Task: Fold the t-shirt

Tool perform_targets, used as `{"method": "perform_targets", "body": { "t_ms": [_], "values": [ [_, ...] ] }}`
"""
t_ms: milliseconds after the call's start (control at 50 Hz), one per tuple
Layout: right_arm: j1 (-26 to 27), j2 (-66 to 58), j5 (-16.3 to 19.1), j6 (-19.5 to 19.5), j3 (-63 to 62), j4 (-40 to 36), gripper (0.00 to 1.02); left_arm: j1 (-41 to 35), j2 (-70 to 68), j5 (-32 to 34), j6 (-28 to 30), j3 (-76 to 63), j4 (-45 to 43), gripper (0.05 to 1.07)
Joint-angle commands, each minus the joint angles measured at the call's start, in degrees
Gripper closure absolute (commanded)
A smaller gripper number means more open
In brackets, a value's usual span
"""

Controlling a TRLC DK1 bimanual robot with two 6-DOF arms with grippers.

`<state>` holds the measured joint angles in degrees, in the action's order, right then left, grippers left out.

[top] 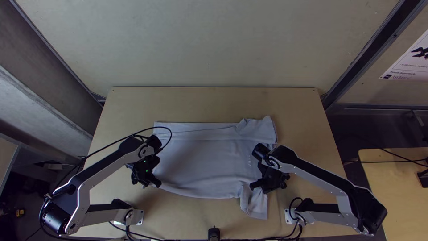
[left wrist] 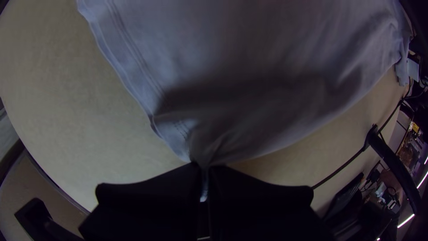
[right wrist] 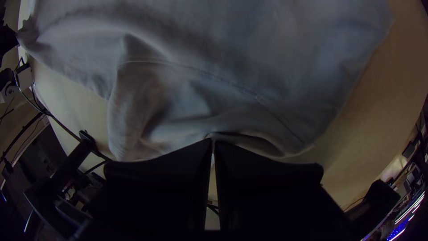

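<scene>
On the wall (top: 372, 87), a poster (top: 414, 60) (small print)

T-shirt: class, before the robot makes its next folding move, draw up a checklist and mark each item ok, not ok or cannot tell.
1. Left gripper has its jaws shut on the t-shirt, near a corner: ok.
2. Right gripper has its jaws shut on the t-shirt's near edge, by a sleeve: ok.
3. T-shirt lies within the edges of the table: ok.
4. Cloth is free of creases: not ok, it is rumpled at its far right in the top view and beside the right gripper.
5. Both grips catch every layer: cannot tell.
</scene>
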<state>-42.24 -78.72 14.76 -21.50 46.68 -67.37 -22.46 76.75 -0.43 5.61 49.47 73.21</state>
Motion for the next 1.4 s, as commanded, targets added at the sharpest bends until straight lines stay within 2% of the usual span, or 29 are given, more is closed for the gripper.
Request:
{"method": "perform_targets", "body": {
  "t_ms": [0,220,560,760,1080,1380],
  "values": [
    [1.63,2.34,-0.88,-1.44,1.31,-2.15,1.00,1.28,-1.25,0.69,-0.86,2.56,1.32,1.04],
    [7.26,6.82,-2.55,-0.30,2.81,-3.73,1.00,6.64,-0.99,2.45,-3.50,10.38,-0.17,1.04],
    [18.24,5.68,-7.21,6.91,7.73,-4.08,1.00,10.94,0.51,2.71,-1.91,14.86,-1.49,1.04],
    [25.80,1.73,-8.17,10.60,14.23,-4.26,1.00,12.53,1.91,2.80,-1.56,17.32,-2.46,1.04],
    [30.37,-9.44,-10.90,13.41,25.92,-4.08,1.00,14.72,9.03,2.27,-2.35,24.09,-4.83,1.04],
    [32.22,-20.25,-11.25,15.08,37.17,-3.55,1.00,16.48,15.62,2.27,-2.00,31.47,-6.24,1.04]
  ]
}}
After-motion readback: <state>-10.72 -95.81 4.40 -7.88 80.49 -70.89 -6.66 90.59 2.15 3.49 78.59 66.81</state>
